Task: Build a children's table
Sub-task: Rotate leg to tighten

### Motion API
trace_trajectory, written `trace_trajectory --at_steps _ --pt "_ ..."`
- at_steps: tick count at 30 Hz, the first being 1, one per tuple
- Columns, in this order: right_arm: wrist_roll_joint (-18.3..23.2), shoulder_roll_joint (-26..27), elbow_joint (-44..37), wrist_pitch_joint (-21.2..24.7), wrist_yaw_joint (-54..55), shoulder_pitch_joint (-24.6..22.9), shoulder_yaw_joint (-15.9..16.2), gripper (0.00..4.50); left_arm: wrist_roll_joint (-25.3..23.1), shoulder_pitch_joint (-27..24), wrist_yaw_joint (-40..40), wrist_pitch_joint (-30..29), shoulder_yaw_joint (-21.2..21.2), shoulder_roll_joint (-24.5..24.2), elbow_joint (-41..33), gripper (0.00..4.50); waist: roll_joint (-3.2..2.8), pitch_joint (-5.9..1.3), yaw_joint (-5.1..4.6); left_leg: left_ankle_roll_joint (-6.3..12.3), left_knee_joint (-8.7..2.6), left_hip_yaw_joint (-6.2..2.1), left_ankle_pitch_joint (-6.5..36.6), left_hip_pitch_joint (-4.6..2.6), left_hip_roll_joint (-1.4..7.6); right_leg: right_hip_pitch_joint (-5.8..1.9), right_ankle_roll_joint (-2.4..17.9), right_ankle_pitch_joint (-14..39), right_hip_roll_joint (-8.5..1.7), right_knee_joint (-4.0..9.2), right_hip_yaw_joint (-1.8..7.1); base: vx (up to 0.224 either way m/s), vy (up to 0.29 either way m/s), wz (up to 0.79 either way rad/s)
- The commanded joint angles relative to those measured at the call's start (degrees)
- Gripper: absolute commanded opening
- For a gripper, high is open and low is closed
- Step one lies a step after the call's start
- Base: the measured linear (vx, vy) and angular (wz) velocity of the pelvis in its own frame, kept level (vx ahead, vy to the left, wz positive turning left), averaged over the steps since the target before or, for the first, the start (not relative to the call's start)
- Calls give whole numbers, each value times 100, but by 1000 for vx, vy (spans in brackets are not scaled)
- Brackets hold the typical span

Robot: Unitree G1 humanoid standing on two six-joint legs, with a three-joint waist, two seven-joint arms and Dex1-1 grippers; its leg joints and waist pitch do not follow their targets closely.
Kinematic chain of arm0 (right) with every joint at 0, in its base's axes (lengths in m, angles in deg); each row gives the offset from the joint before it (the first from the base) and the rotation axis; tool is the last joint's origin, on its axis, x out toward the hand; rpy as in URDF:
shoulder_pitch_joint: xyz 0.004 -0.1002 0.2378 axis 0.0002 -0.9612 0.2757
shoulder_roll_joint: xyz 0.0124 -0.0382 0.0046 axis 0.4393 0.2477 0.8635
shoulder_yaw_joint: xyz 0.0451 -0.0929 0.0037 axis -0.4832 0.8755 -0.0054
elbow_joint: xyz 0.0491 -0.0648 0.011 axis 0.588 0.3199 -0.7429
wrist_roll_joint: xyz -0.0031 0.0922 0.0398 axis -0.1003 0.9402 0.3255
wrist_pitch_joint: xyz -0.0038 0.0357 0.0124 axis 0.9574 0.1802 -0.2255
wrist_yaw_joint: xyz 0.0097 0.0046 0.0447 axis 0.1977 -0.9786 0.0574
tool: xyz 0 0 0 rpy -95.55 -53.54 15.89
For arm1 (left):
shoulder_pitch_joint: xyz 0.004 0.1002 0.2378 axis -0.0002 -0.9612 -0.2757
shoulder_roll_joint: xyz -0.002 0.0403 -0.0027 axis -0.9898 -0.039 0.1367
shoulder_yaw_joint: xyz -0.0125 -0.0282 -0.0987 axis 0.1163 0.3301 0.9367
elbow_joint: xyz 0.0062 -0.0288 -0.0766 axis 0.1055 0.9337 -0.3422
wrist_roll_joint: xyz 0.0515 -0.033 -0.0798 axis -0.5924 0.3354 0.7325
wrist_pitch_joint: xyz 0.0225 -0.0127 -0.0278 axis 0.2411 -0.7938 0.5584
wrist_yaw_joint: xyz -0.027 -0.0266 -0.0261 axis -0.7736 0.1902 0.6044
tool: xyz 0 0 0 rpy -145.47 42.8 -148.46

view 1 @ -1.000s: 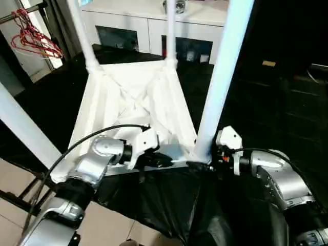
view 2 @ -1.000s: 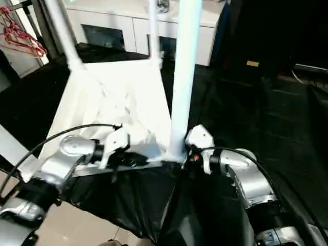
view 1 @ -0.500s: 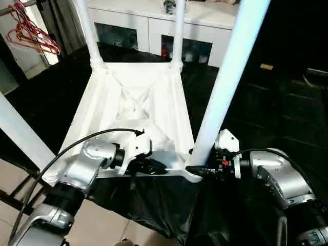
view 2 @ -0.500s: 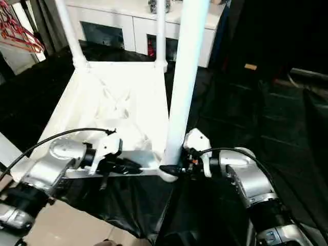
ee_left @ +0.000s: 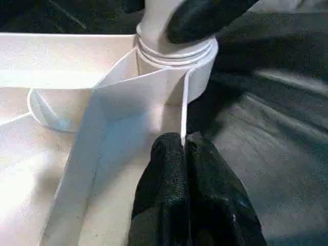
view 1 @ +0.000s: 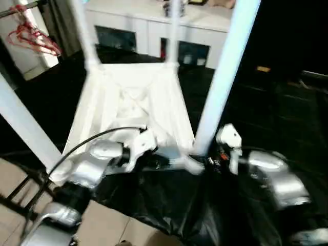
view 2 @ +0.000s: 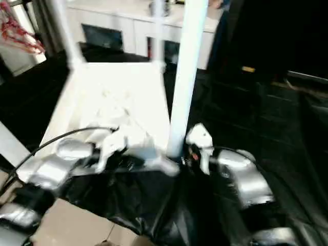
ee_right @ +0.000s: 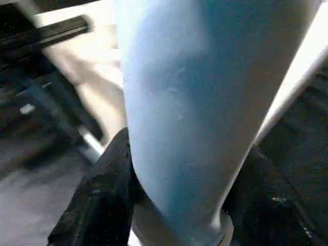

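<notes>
Tabletop (view 1: 133,102) lies underside up on the black-covered bench, all four legs standing in corner sockets. Right gripper (ee_right: 174,205) is clamped round the near-right leg (view 1: 220,82) at its base; left gripper (ee_left: 184,154) pinches the tabletop's near rim beside that socket. Probably final seating of this leg, though blur hides the joint. Next: press or twist it home, then flip the table.

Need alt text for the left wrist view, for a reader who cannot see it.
The left gripper, two black fingers, is shut on the thin edge wall of the white tabletop, which lies underside up. Just beyond, a white leg stands in the round corner socket, with a black finger of the right gripper against it.
</notes>
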State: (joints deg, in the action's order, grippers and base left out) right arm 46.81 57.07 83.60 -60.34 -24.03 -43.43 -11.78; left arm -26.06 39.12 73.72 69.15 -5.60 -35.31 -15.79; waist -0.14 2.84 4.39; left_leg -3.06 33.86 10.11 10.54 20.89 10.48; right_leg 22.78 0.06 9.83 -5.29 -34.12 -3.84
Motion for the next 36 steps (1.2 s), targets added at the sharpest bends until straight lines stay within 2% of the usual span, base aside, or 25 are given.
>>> trace_trajectory --at_steps 1,4,5,8,12,13,14,15,17,19,21,24,26,27,28,29,30,31,32,33,36 --pt "-239 453 573 174 834 93 145 198 -126 334 -800 -127 59 390 189 0 -31 -286 -22 -161 -503 -131 2166 -85 238 -169 800 2835 -358 555 215 0 0 0" --pt "-293 979 1122 260 1887 364 -76 198 -231 539 -1513 -284 130 769 418 0 -23 -281 -109 -246 -489 -156 2444 -120 205 -128 692 3233 -351 615 172 -19 -1 -1" --pt "-332 1115 1264 277 2106 451 -102 198 -258 586 -1656 -301 137 871 470 0 -44 -274 -140 -247 -496 -175 2482 -96 208 -141 654 3284 -357 629 163 0 0 0" --pt "-420 1342 1480 271 2368 615 -78 198 -305 664 -1830 -282 118 1043 544 0 -32 -286 -154 -182 -499 -183 2562 -91 199 -139 577 3288 -348 660 145 0 0 0" --pt "-356 1524 1594 128 2301 741 -120 198 -342 703 -1738 -160 21 1123 562 0 -34 -285 -176 -140 -510 -184 2640 -95 206 -122 609 3195 -349 662 150 0 0 0" --pt "-305 1524 1596 114 2238 755 -143 253 -336 688 -1657 -126 -5 1107 537 0 -35 -283 -177 -125 -521 -185 2632 -86 213 -129 650 3097 -348 653 155 0 0 0" --pt "-262 1537 1630 87 2203 784 -200 253 -327 676 -1585 -90 -31 1089 523 0 -42 -287 -180 -122 -529 -185 2624 -78 219 -139 692 2976 -344 639 158 0 0 0" --pt "-231 1522 1633 82 2165 805 -253 273 -313 652 -1502 -83 -50 1051 492 0 -49 -292 -181 -114 -540 -184 2611 -70 227 -145 745 2827 -344 623 168 0 0 0" --pt "-182 1453 1615 103 2008 835 -290 273 -309 607 -1379 -78 -66 969 452 0 -56 -295 -192 -120 -546 -180 2626 -61 229 -155 826 2636 -337 599 175 0 0 0" --pt "-198 1250 1512 104 1740 829 -233 298 -275 525 -1161 -66 -99 827 377 0 -83 -301 -194 -105 -544 -174 2597 -60 230 -166 908 2451 -338 579 186 0 0 0" --pt "-220 1041 1389 111 1404 800 -177 308 -246 461 -909 -31 -135 696 314 0 -61 -318 -189 -66 -536 -156 2443 -46 232 -190 1009 2200 -341 554 199 0 0 0" --pt "-258 860 1287 99 1124 762 -102 334 -211 420 -721 -2 -146 598 264 0 -69 -338 -166 15 -512 -118 2106 -42 248 -206 1228 1682 -336 498 219 0 0 0" --pt "-360 475 1059 20 606 657 96 354 -141 356 -339 144 -167 398 179 0 -73 -359 -126 109 -484 -91 1762 -47 243 -229 1361 1267 -326 451 223 26 -8 2" --pt "-365 460 1051 17 586 652 103 367 -138 354 -324 149 -168 390 177 0 -69 -372 -110 142 -475 -88 1646 -37 240 -251 1374 1124 -318 432 219 55 -11 2" --pt "-376 181 858 -44 114 557 221 376 -59 313 1 239 -176 241 122 0 -72 -382 -87 208 -460 -79 1453 -32 247 -256 1450 859 -324 398 224 55 -11 2" --pt "-364 151 830 -42 48 545 230 376 -48 309 39 247 -175 224 115 0 -82 -402 -45 280 -437 -70 1223 -35 257 -275 1529 494 -317 350 225 56 -8 2" --pt "-309 60 733 -7 -146 507 249 376 -22 300 137 269 -177 173 91 0 -67 -405 -38 331 -425 -62 1119 -33 251 -278 1576 302 -300 328 221 0 0 0" --pt "-249 -56 612 36 -400 463 274 376 17 286 273 273 -179 101 54 0 -69 -406 -30 418 -414 -60 941 -2 249 -301 1664 38 -298 281 211 0 0 0" --pt "-236 -89 582 44 -470 452 282 376 30 280 312 263 -180 80 41 0 -81 -405 4 467 -405 -46 900 -33 267 -285 1702 0 -300 282 206 0 0 0" --pt "-205 -190 489 62 -673 418 321 376 71 261 468 279 -196 6 -2 0 -84 -396 9 476 -407 -42 911 -31 273 -283 1711 43 -302 284 208 0 0 0" --pt "-135 -395 289 82 -1095 347 396 376 146 201 817 274 -211 -182 -112 0 -80 -369 89 357 -447 -40 1262 -49 300 -276 1619 665 -318 330 212 0 0 0"
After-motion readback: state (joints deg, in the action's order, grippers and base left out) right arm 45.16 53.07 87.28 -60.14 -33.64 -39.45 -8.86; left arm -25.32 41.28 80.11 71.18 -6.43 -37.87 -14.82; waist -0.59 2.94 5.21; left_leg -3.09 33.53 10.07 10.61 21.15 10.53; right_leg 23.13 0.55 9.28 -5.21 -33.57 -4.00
